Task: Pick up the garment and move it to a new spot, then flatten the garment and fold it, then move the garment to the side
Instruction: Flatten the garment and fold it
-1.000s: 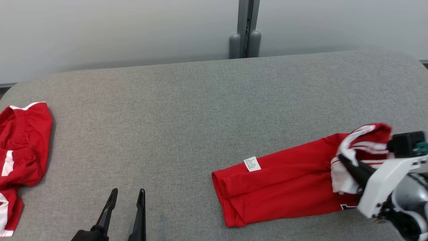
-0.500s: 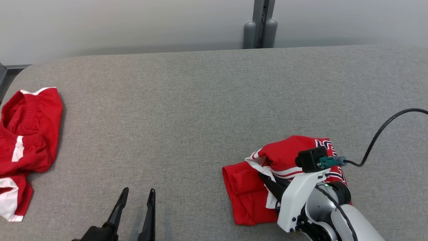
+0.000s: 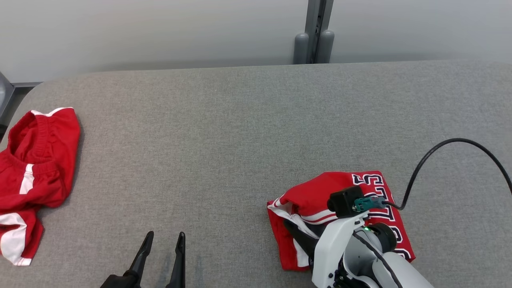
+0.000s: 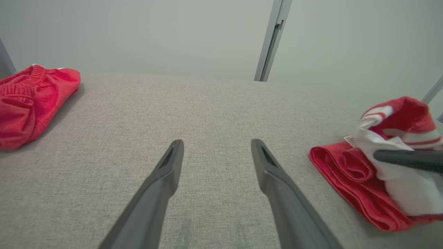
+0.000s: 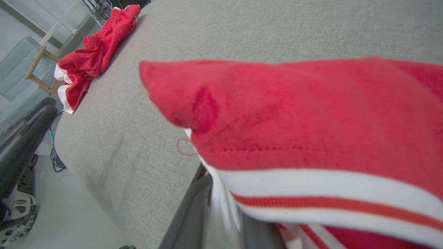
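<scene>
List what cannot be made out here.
Right jaws: right wrist view, red jersey drapes over them; gripping or released, cannot tell.
Jersey lettering: head view, partly covered by the wrist camera and arm.
Red shorts: head view, cut by the left edge.

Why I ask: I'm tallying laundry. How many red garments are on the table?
2. A crumpled garment at the table's left edge; a folded garment at its front right.
</scene>
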`<state>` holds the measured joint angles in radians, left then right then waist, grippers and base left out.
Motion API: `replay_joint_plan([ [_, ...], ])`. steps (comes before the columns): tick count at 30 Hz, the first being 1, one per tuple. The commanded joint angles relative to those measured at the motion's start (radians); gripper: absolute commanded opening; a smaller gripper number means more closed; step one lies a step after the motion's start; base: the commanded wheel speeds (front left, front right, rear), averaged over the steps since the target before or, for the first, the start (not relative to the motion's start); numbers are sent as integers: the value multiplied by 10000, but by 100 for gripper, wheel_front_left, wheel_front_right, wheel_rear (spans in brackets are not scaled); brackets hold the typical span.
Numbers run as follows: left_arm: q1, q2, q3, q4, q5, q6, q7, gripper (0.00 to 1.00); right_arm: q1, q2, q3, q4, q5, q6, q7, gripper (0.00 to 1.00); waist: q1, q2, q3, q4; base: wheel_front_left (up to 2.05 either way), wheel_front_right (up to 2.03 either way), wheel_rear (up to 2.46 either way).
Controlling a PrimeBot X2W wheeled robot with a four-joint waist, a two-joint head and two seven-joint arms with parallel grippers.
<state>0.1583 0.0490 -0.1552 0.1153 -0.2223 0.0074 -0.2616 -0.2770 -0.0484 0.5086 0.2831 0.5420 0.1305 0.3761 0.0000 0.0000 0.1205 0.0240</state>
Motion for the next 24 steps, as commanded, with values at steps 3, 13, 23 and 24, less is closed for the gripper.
replay_joint_plan([
  [3,127,31,62,65,-55,43,-48,100,140,-50,-89,-439,-93,4,-353,100,0,0,-130,-76,0,0,0],
  [13,761,30,363,-58,-252,216,-48,100,2329,-1292,-1810,-4319,-83,4,-505,100,0,0,-787,-450,0,0,0],
  [23,869,34,390,-340,-273,200,-48,100,3789,-1888,-4476,-3914,-2908,5,-3949,100,0,0,-975,-614,0,0,0],
  [24,861,36,435,-361,-259,198,-47,100,3895,-1833,-4647,-3542,-3227,5,-4520,100,0,0,-1005,-613,0,0,0],
])
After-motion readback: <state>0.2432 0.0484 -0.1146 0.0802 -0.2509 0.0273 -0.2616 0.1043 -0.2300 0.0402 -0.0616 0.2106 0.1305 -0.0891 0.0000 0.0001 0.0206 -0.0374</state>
